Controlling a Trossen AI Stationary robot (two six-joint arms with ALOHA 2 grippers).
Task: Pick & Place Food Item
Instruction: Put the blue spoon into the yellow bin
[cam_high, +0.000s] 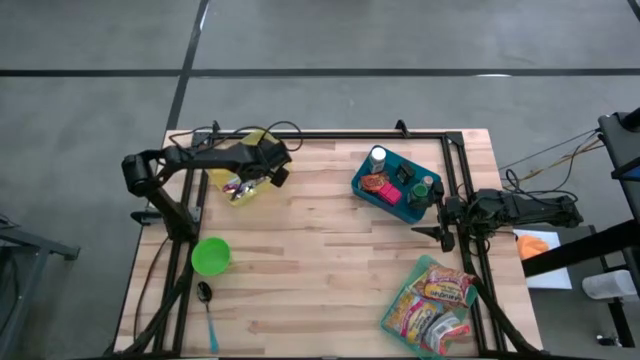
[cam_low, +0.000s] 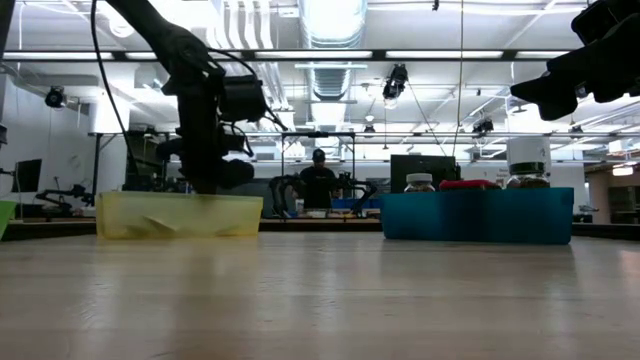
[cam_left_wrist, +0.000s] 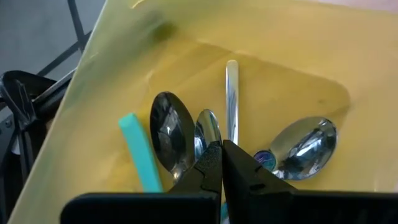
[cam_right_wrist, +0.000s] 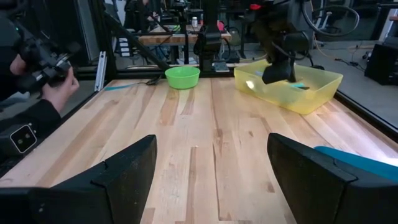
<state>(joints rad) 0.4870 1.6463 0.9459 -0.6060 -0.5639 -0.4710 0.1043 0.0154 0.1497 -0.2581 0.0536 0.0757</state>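
Observation:
A yellow bin (cam_high: 245, 175) stands at the table's far left and holds several metal spoons (cam_left_wrist: 169, 134) and a teal handle (cam_left_wrist: 140, 152), all lying on its floor. My left gripper (cam_left_wrist: 221, 152) is shut and points down into the bin, its tips just above the spoon bowls; from above it shows as (cam_high: 262, 172). At the table's right edge my right gripper (cam_right_wrist: 211, 180) stands open and level, with nothing between its fingers. Food shows in a blue bin (cam_high: 395, 185) with jars and in a green bin of snack packs (cam_high: 435, 298). My left gripper's shut tips hang close over a spoon bowl (cam_left_wrist: 208, 127) in the yellow bin, coming from above at a slant. Whether they touch it, I cannot tell. Nothing is between the fingers.
A green bowl (cam_high: 211, 256) and a teal-handled spoon (cam_high: 207, 305) lie near the left front. The wooden tabletop (cam_high: 320, 260) between the bins is bare. A person's hand (cam_right_wrist: 59, 87) shows beyond the table's edge in the right wrist view.

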